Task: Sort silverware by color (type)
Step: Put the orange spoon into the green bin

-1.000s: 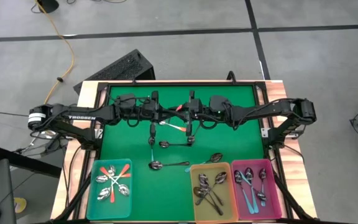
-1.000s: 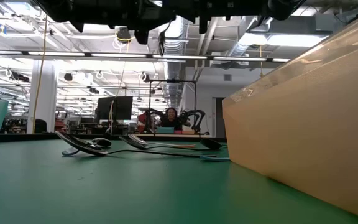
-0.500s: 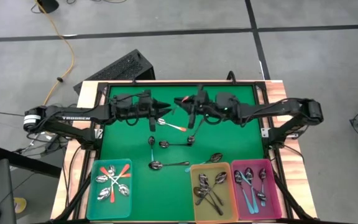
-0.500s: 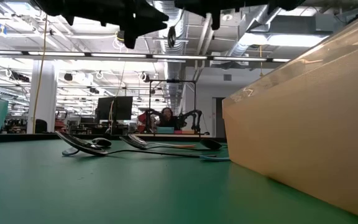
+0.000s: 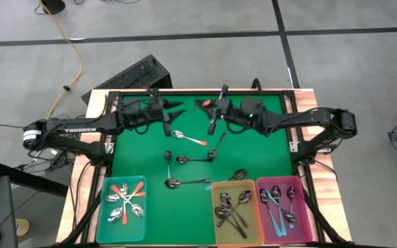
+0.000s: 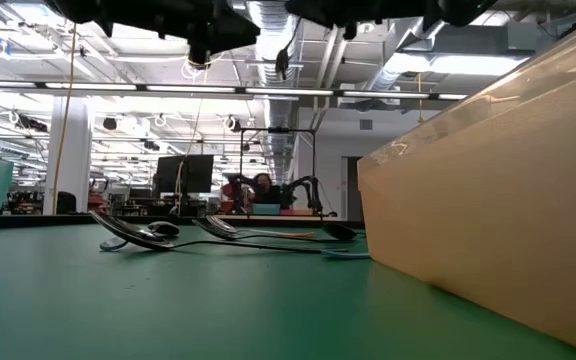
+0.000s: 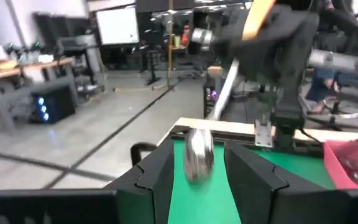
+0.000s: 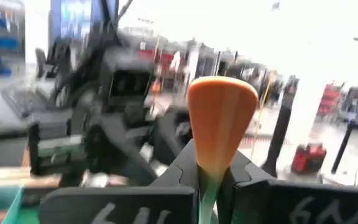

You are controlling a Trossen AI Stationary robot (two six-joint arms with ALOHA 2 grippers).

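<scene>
Held above the far middle of the green-topped bench [image 5: 262, 148]: one small spoon with an orange-red plastic handle and shiny metal bowl [image 8: 221, 118], handle tip pinched in the right claw [image 8: 209, 182], which is closed narrow on it. Bowl end hanging between the fingers of the left claw [image 7: 197, 163], spread apart on either side and, in the left wrist view, not touching the metal. Looks like a hand-over, with the weight now on the right side only. Likely light and stiff, no flex to allow for, but polished and slippery at the bowl and neck; better taken on the flat plastic handle, and nearer its middle than the tip, or liable to swing and twist in the grip. Probable destination the teal plastic bin [image 5: 103, 201] at the near left corner, already holding matching orange-red spoons. Several other spoons lying loose on the green surface below.
</scene>
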